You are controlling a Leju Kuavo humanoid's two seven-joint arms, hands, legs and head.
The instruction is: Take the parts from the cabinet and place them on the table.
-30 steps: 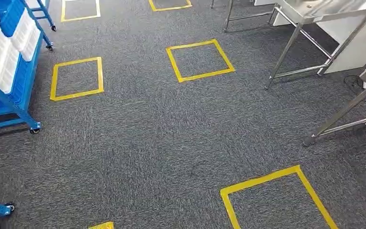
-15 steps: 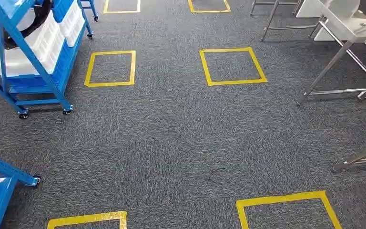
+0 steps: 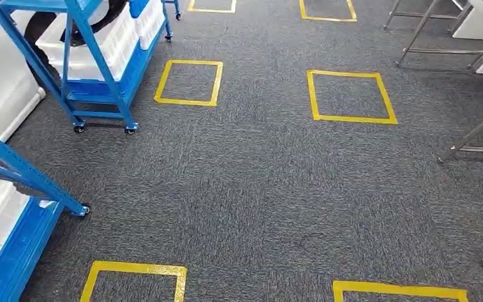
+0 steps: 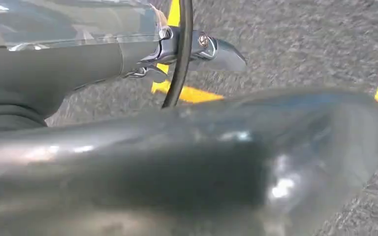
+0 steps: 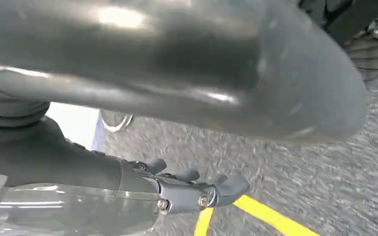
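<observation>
A blue wheeled cabinet (image 3: 94, 63) with white bins (image 3: 110, 41) stands at the far left of the head view, and something dark lies on the bins. A second blue cabinet (image 3: 19, 176) with white bins juts in at the near left edge. The steel legs of a table (image 3: 471, 135) show at the right edge. In the left wrist view my left hand (image 4: 142, 157) hangs over the carpet, its fingers (image 4: 211, 49) stretched out and holding nothing. My right hand (image 5: 152, 73) hangs the same way in the right wrist view, fingers (image 5: 216, 189) apart and empty.
Grey carpet (image 3: 258, 189) spreads across the middle, marked with yellow tape squares (image 3: 188, 82) (image 3: 350, 95) and further ones along the near edge. More steel table legs (image 3: 415, 28) stand at the far right. A white wall panel (image 3: 0, 88) lies behind the cabinets.
The whole picture has shifted right as the camera turned left. The blue cabinets now take up more of the left side, and the steel tables have slid toward the right edge.
</observation>
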